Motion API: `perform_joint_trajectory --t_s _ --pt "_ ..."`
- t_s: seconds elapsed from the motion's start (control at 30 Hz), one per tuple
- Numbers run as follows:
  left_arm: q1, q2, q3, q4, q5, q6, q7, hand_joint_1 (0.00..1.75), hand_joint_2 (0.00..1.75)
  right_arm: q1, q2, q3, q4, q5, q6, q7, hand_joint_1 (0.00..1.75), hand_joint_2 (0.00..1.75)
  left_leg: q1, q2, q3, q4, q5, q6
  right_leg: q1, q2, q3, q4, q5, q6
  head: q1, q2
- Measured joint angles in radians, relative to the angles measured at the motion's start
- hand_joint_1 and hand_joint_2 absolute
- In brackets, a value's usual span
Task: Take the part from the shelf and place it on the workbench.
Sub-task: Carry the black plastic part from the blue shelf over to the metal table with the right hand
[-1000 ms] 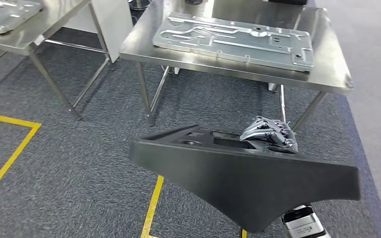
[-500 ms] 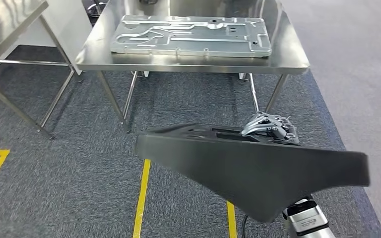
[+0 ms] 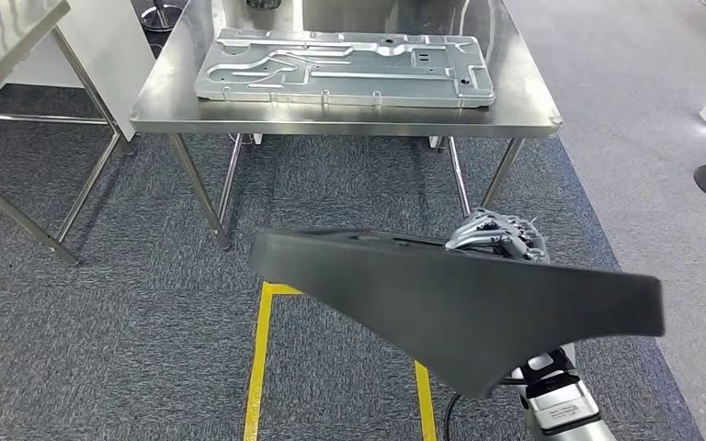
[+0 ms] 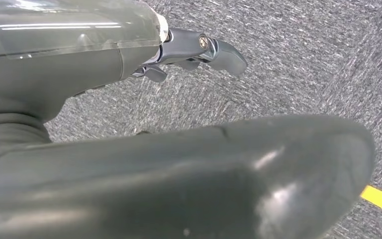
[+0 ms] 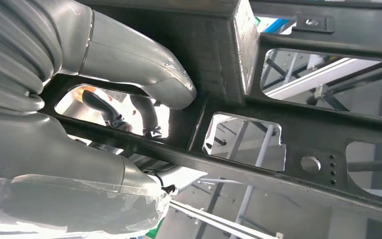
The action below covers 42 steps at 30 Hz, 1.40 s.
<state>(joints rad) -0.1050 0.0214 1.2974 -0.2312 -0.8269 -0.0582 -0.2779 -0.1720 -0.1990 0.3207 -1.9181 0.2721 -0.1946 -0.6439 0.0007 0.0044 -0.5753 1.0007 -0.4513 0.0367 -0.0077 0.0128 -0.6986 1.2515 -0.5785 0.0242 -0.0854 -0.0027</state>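
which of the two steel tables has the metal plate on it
The table straight ahead, beyond the black part, carries the plate. The table at far left shows none.

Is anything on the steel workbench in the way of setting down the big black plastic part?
Yes: a large stamped metal panel lies along the steel workbench, covering most of its top. The right hand holds the black plastic part.

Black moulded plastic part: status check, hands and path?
Right hand grips black moulded plastic part. Left hand holds nothing visible. Steel workbench ahead carries stamped grey metal panel.
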Motion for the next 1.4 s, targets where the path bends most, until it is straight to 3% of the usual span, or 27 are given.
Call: perform_joint_trajectory --t_s 0.03,0.07,0.1,0.17,0.2,0.23,0.37,0.43,0.5,0.53,0.57,0.6,0.67,0.73,0.83,0.9,0.93,1.0,1.03,1.07,1.1,1.17,1.2,1.27,1.4 --pt "0.001 0.000 0.000 0.000 0.000 -0.001 0.000 0.00 0.00 0.004 0.000 0.000 0.001 0.000 0.000 0.000 1.75 1.75 0.000 0.001 0.000 0.000 -0.001 0.000 -0.002 -0.001 -0.021 0.041 -0.009 0.002 0.000 0.000" --pt "0.001 0.000 0.000 0.000 -0.001 -0.001 -0.001 0.00 0.00 0.007 0.000 0.000 0.002 0.000 0.000 0.000 1.75 1.75 0.000 0.001 0.001 0.001 -0.001 0.000 -0.004 -0.001 -0.023 0.043 0.003 0.003 0.000 0.000" --pt "0.001 0.000 0.000 0.000 -0.001 -0.001 -0.001 0.00 0.00 0.009 0.000 -0.001 0.003 0.001 0.000 -0.001 1.75 1.75 0.000 0.002 0.002 0.001 -0.002 -0.002 -0.006 -0.003 -0.005 0.005 0.031 0.003 0.000 0.000" --pt "0.001 -0.001 0.000 0.000 -0.002 -0.002 -0.002 0.00 0.00 0.009 0.000 -0.002 0.004 0.002 -0.003 -0.002 1.75 1.75 -0.001 0.002 0.006 0.004 -0.006 -0.008 -0.005 -0.014 0.066 -0.137 0.096 -0.001 0.000 0.000" --pt "0.001 -0.001 0.000 0.000 -0.003 -0.003 -0.002 0.00 0.00 0.010 0.000 -0.002 0.004 0.002 -0.005 -0.002 1.75 1.75 -0.003 0.002 0.007 0.005 -0.009 -0.012 -0.003 -0.020 0.094 -0.192 0.113 -0.004 0.000 0.000" --pt "0.001 -0.001 0.000 0.000 -0.004 -0.003 -0.003 0.00 0.00 0.011 0.000 -0.003 0.004 0.003 -0.008 -0.002 1.75 1.75 -0.004 0.003 0.007 0.006 -0.011 -0.017 0.000 -0.024 0.110 -0.226 0.120 -0.008 0.000 0.000" --pt "0.001 0.000 -0.001 0.000 -0.009 -0.003 -0.004 0.00 0.00 0.018 -0.001 -0.008 0.003 0.008 -0.015 -0.002 1.75 1.75 -0.001 0.006 0.007 0.016 -0.024 -0.039 0.002 -0.018 0.119 -0.246 0.121 -0.030 0.000 0.000" --pt "0.000 0.000 -0.001 0.000 -0.011 -0.004 -0.005 0.00 0.00 0.018 -0.002 -0.009 0.000 0.009 -0.016 -0.002 1.75 1.75 0.002 0.005 -0.025 0.092 -0.066 -0.049 0.001 -0.017 0.128 -0.253 0.121 -0.041 0.000 0.000" --pt "0.002 0.000 -0.002 0.000 -0.011 -0.004 -0.006 0.00 0.00 0.021 -0.002 -0.009 -0.002 0.011 -0.017 -0.002 1.75 1.75 0.003 0.004 -0.094 0.228 -0.121 -0.055 0.003 -0.015 0.132 -0.253 0.117 -0.048 0.000 0.000" --pt "0.003 0.000 -0.002 0.000 -0.011 -0.004 -0.006 0.00 0.00 0.023 -0.002 -0.009 -0.002 0.011 -0.017 -0.002 1.75 1.75 0.003 0.004 -0.123 0.277 -0.133 -0.057 0.005 -0.013 0.134 -0.253 0.115 -0.050 0.000 0.000" --pt "0.003 0.000 -0.002 0.000 -0.011 -0.004 -0.006 0.00 0.00 0.024 -0.002 -0.009 -0.002 0.011 -0.017 -0.002 1.75 1.75 0.003 0.004 -0.137 0.294 -0.126 -0.058 0.006 -0.011 0.137 -0.253 0.113 -0.050 0.000 0.000" --pt "0.004 0.000 -0.002 0.000 -0.011 -0.004 -0.007 0.00 0.00 0.025 -0.002 -0.009 -0.002 0.011 -0.017 -0.002 1.75 1.75 0.004 0.004 -0.131 0.270 -0.100 -0.057 0.006 -0.008 0.140 -0.252 0.110 -0.049 0.000 0.000" --pt "0.004 0.000 -0.002 0.000 -0.011 -0.004 -0.008 0.00 0.00 0.025 -0.002 -0.010 -0.002 0.012 -0.017 -0.002 1.75 1.75 0.003 0.002 -0.075 0.141 -0.026 -0.051 0.006 -0.005 0.150 -0.251 0.102 -0.045 0.000 0.000" --pt "0.003 0.001 -0.002 0.000 -0.012 -0.004 -0.010 0.00 0.00 0.025 -0.002 -0.010 -0.002 0.013 -0.017 -0.002 1.75 1.75 0.001 -0.003 -0.029 0.037 0.010 -0.041 0.009 -0.002 0.152 -0.249 0.095 -0.037 0.000 0.000" --pt "0.003 0.000 -0.002 0.000 -0.012 -0.004 -0.012 0.00 0.00 0.025 -0.002 -0.010 -0.002 0.014 -0.017 -0.003 1.75 1.75 0.000 -0.005 -0.019 0.011 0.007 -0.025 0.010 0.000 0.150 -0.249 0.090 -0.022 0.000 0.000" --pt "0.002 0.000 -0.002 0.000 -0.012 -0.004 -0.014 0.00 0.00 0.023 -0.001 -0.012 -0.002 0.014 -0.017 -0.003 1.75 1.75 0.003 -0.004 -0.011 0.002 0.008 -0.013 0.009 -0.002 0.139 -0.217 0.069 -0.012 0.000 0.000" --pt "0.001 0.000 -0.003 0.000 -0.012 -0.004 -0.015 0.00 0.00 0.023 -0.001 -0.014 -0.002 0.014 -0.017 -0.003 1.75 1.75 0.004 -0.004 -0.006 -0.002 0.007 -0.008 0.007 -0.004 0.117 -0.171 0.048 -0.008 0.000 0.000" --pt "0.000 0.000 -0.003 0.000 -0.012 -0.004 -0.016 0.00 0.00 0.024 0.000 -0.016 -0.001 0.014 -0.018 -0.003 1.75 1.75 0.003 -0.003 0.001 -0.003 0.001 -0.001 0.002 -0.005 0.043 -0.037 -0.003 -0.002 0.000 0.000" --pt "0.001 0.000 -0.003 0.000 -0.012 -0.004 -0.016 0.00 0.00 0.026 0.000 -0.016 0.000 0.014 -0.018 -0.003 1.75 1.75 0.002 -0.003 0.004 -0.003 -0.002 -0.001 -0.001 -0.005 0.007 0.019 -0.015 0.001 0.000 0.000" --pt "0.001 0.000 -0.003 0.000 -0.012 -0.004 -0.016 0.00 0.00 0.027 0.000 -0.016 0.000 0.014 -0.018 -0.003 1.75 1.75 0.002 -0.003 0.008 -0.003 -0.006 -0.001 -0.003 -0.006 -0.016 0.045 -0.009 0.003 0.000 0.000" --pt "0.001 0.000 -0.003 0.000 -0.012 -0.004 -0.016 0.00 0.00 0.027 0.000 -0.016 0.001 0.014 -0.018 -0.003 1.75 1.75 0.002 -0.003 0.015 -0.003 -0.011 -0.003 -0.006 -0.007 -0.018 0.031 0.017 0.004 0.000 0.000" --pt "0.002 -0.001 -0.003 0.000 -0.012 -0.004 -0.017 0.00 0.00 0.027 0.000 -0.016 0.002 0.014 -0.018 -0.003 1.75 1.75 0.003 -0.004 0.031 -0.003 -0.023 -0.009 -0.010 -0.012 0.028 -0.095 0.101 0.005 0.000 0.000" --pt "0.001 -0.001 -0.003 0.000 -0.012 -0.004 -0.017 0.00 0.00 0.027 0.000 -0.016 0.002 0.014 -0.018 -0.003 1.75 1.75 0.001 -0.004 0.038 -0.001 -0.030 -0.014 -0.009 -0.015 0.057 -0.162 0.129 0.004 0.000 0.000" --pt "0.001 -0.001 -0.003 0.000 -0.013 -0.004 -0.018 0.00 0.00 0.026 0.000 -0.016 0.002 0.014 -0.019 -0.003 1.75 1.75 -0.001 -0.004 0.043 -0.001 -0.042 -0.025 -0.006 -0.017 0.086 -0.228 0.143 -0.004 0.000 0.000" --pt "0.001 -0.001 -0.003 0.000 -0.013 -0.004 -0.018 0.00 0.00 0.027 0.000 -0.016 0.002 0.014 -0.019 -0.003 1.75 1.75 0.001 -0.002 0.047 -0.004 -0.049 -0.036 -0.001 -0.013 0.088 -0.229 0.133 -0.017 0.000 0.000"
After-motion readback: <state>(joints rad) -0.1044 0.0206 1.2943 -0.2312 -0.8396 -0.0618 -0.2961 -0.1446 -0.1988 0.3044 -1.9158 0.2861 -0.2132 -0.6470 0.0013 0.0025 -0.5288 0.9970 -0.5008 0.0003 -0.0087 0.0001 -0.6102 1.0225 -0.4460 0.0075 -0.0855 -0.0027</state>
